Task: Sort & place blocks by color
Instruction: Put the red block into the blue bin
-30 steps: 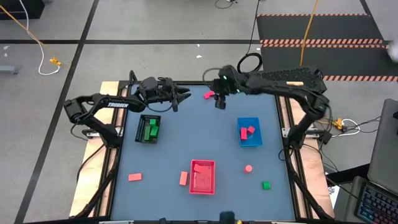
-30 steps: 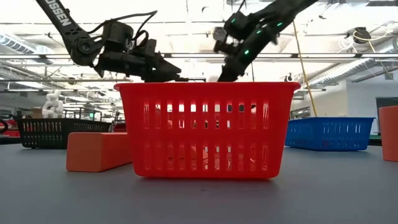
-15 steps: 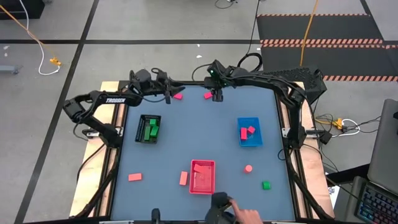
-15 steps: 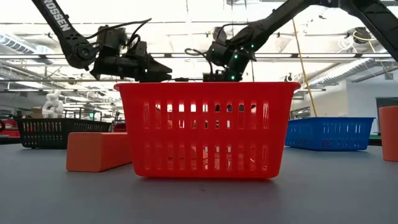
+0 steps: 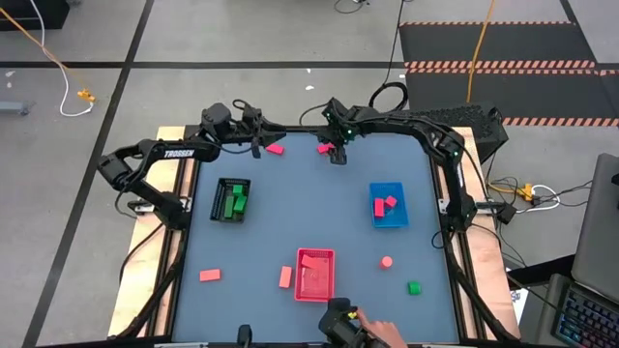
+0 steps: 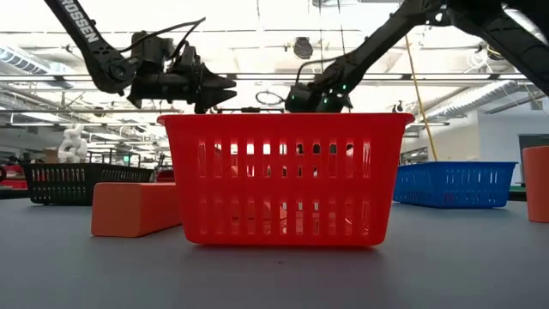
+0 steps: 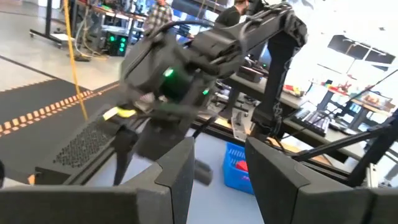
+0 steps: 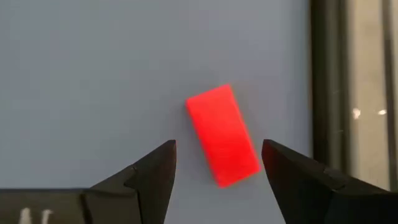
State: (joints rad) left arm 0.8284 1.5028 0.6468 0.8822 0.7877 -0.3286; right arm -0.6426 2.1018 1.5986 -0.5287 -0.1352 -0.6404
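At the far edge, a magenta block [image 5: 323, 148] lies flat on the table. My right gripper [image 5: 336, 155] slants down over it, open. In the right wrist view the block [image 8: 222, 134] lies between the two fingers of my right gripper [image 8: 217, 148], touching neither. A second magenta block [image 5: 276, 149] lies to its left, just in front of my left gripper [image 5: 259, 143]. That gripper points level above the table, open and with nothing in it [image 7: 217, 149]. Green blocks fill the black tray [image 5: 230, 200], and magenta ones lie in the blue tray [image 5: 388, 205].
The red tray [image 5: 314, 274] stands near the front edge. Beside it are salmon blocks [image 5: 209, 275], [image 5: 285, 277], a round salmon piece [image 5: 387, 261] and a green block [image 5: 414, 287]. A person's hand [image 5: 372, 335] shows at the near edge.
My right gripper has come down toward the magenta block at the far edge. My left gripper has drawn back toward the table's far left, away from the other magenta block, which now lies uncovered. A person's hand has come in at the near edge.
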